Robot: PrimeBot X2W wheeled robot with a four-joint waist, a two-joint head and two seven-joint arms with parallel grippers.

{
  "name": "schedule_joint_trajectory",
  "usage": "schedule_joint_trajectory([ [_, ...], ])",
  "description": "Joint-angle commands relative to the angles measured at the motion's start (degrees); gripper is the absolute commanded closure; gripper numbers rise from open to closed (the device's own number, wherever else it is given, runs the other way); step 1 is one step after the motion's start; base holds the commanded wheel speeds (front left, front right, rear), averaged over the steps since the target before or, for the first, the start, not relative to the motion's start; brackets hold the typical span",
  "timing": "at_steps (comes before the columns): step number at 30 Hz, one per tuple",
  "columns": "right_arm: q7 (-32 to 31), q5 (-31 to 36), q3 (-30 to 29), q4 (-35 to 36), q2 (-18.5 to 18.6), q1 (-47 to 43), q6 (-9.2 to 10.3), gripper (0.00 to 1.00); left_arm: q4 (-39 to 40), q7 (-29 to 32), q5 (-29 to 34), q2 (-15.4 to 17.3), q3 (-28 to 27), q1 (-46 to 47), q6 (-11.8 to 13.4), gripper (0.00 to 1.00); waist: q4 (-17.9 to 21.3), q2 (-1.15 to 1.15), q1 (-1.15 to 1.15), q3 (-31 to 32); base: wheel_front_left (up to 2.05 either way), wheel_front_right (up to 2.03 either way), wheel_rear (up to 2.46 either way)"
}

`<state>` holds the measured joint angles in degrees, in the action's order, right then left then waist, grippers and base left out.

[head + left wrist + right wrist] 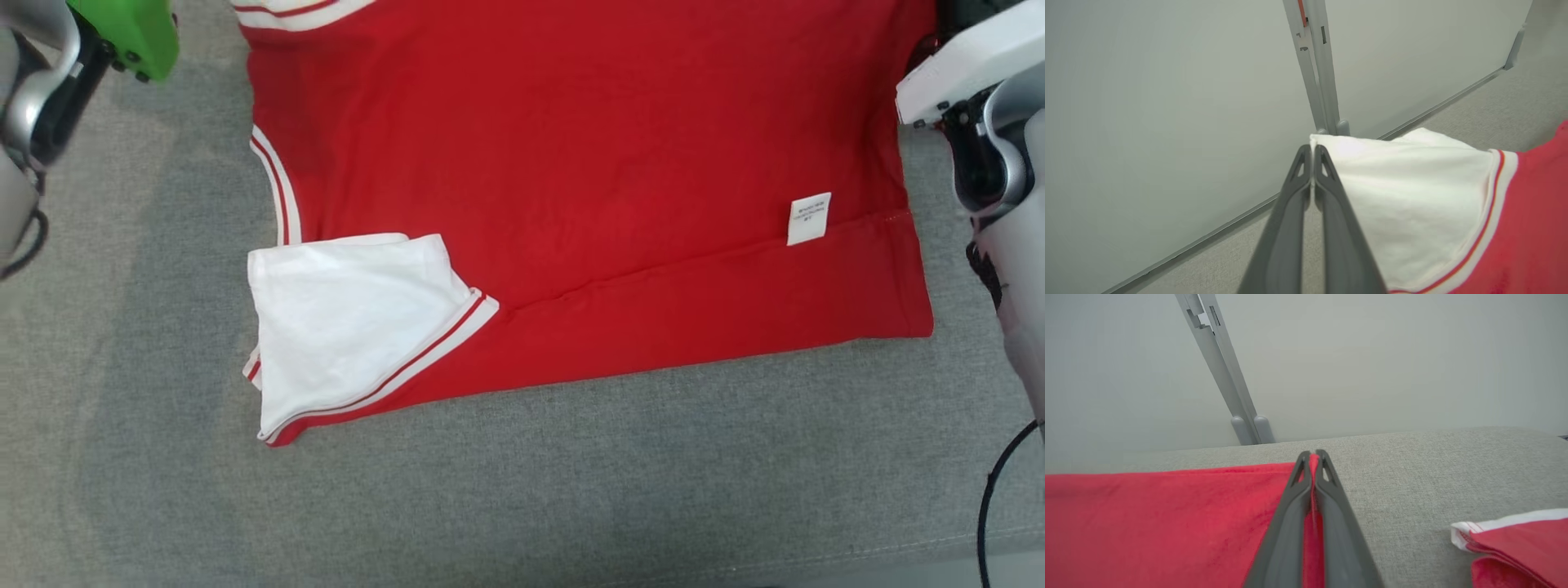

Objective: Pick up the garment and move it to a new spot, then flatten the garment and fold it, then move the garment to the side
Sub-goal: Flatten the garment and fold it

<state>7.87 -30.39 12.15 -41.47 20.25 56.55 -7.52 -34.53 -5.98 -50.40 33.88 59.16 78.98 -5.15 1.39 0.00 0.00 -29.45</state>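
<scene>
The red garment (571,163) lies spread on the grey cloth surface, a white sleeve (343,318) folded over its near left corner and a white label (809,219) near the hem. My left gripper (1312,149) is shut on the edge of the other white sleeve (1412,204), which is lifted, with red cloth (1535,224) beside it. My right gripper (1312,455) is shut on a red corner of the garment (1167,522). A white-trimmed red fold (1523,547) lies to its right. The left arm (41,98) and right arm (980,98) flank the garment's far end.
The grey cloth surface (571,490) extends bare in front of and to the left of the garment. A pale wall with a grey upright post (1318,73) stands behind it. A black cable (992,498) hangs at the lower right.
</scene>
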Motion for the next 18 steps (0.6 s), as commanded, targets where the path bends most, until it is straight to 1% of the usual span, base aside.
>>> schedule_joint_trajectory([
  [1,1.5,-1.2,0.0,0.3,0.6,-2.1,0.06,1.0,0.7,-0.8,-1.6,-0.3,-0.5,-2.4,-0.4,1.0,-1.1,0.0,0.0,1.1,0.0,0.0,0.0],
  [5,5.4,-3.5,0.8,2.0,2.1,-5.9,0.06,1.0,4.1,-2.0,-5.6,0.4,-1.6,-7.4,-0.7,1.0,-2.5,0.0,0.0,2.5,0.0,0.0,0.0],
  [8,6.9,-4.9,0.7,4.1,3.4,-8.8,0.06,1.0,7.8,-1.9,-8.9,1.4,-2.4,-12.1,-0.1,1.0,-3.5,0.0,0.0,3.4,0.0,0.0,0.0],
  [11,7.3,-4.9,0.0,7.5,4.8,-11.7,0.06,1.0,12.1,-2.8,-11.0,3.2,-3.0,-16.4,1.4,1.0,-4.4,0.0,0.0,4.0,0.0,0.0,0.0],
  [13,7.3,-3.7,-2.1,10.0,5.3,-14.0,0.06,1.0,15.2,-3.7,-12.4,4.2,-3.4,-19.6,2.6,1.0,-4.9,0.0,0.0,4.2,0.0,0.0,0.0],
  [18,7.3,-1.6,-6.0,14.2,3.9,-20.3,0.06,1.0,22.3,-6.4,-14.0,6.7,-4.1,-26.7,5.7,1.0,-5.7,0.0,0.0,4.7,0.0,0.0,0.0],
])
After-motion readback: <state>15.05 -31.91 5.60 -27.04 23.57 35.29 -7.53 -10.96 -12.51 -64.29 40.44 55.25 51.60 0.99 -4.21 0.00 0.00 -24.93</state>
